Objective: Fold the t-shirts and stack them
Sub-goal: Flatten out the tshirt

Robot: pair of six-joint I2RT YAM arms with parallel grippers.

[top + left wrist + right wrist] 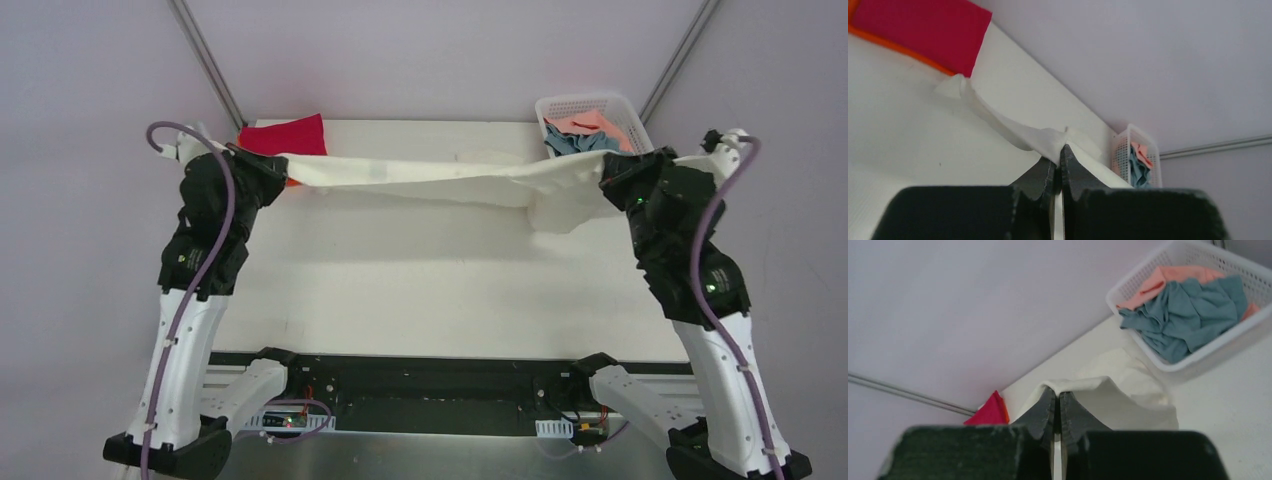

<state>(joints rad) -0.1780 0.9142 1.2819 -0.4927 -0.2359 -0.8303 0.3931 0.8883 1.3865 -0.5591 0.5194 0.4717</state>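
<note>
A large cream-white t-shirt (430, 180) hangs stretched in a long band over the far part of the table. My left gripper (285, 165) is shut on its left end, and cloth bunches over the closed tips (1059, 152). My right gripper (605, 175) is shut on the right end, where a fold drapes over the tips (1057, 392) and a loose part (1128, 395) sags to the table. A folded crimson red t-shirt (285, 135) lies at the far left on an orange one (898, 47). Grey-blue (1188, 315) and salmon pink (1168, 277) t-shirts lie crumpled in the basket.
A white plastic mesh basket (590, 103) stands at the far right corner of the white table (420, 290), just behind my right gripper. The wall rises right behind the table's far edge. Metal poles run up at both back corners.
</note>
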